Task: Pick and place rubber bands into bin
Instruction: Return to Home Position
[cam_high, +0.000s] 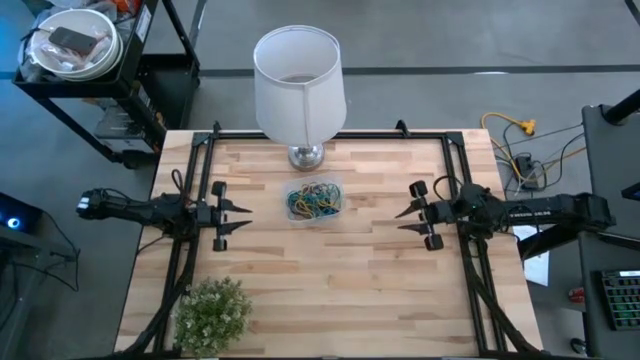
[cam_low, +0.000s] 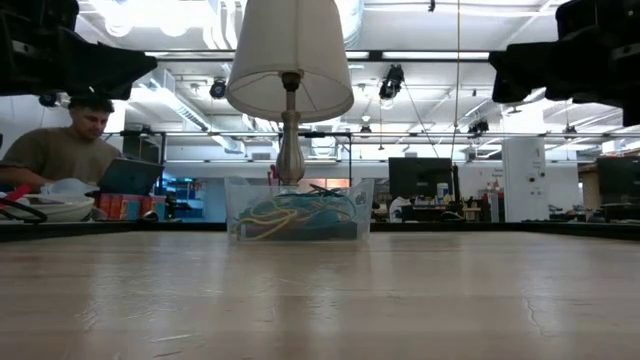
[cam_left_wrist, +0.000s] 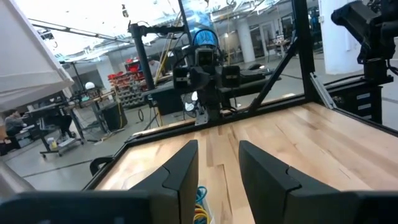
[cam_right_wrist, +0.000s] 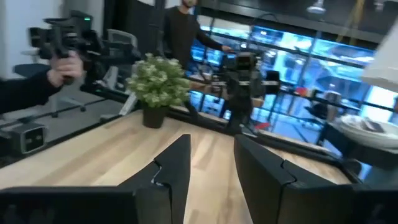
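The bin (cam_high: 314, 200) is a small see-through tub standing on the table's middle, just in front of the lamp's base. Rubber bands (cam_high: 316, 201) in yellow, green, blue and black lie piled inside it, also clear in the low view (cam_low: 297, 216). My left gripper (cam_high: 248, 217) hovers open left of the bin, pointing toward it. My right gripper (cam_high: 398, 221) hovers open right of the bin, facing it. In the left wrist view a few bands (cam_left_wrist: 200, 210) show between my open fingers (cam_left_wrist: 218, 180). The right wrist view shows my open gripper (cam_right_wrist: 214, 174) over bare wood.
A lamp with a white shade (cam_high: 298, 82) stands on a metal base (cam_high: 306, 155) behind the bin. A small potted plant (cam_high: 212, 312) sits at the near left corner. A black frame (cam_high: 455, 160) rims the table. A person (cam_low: 70, 150) sits beyond the table.
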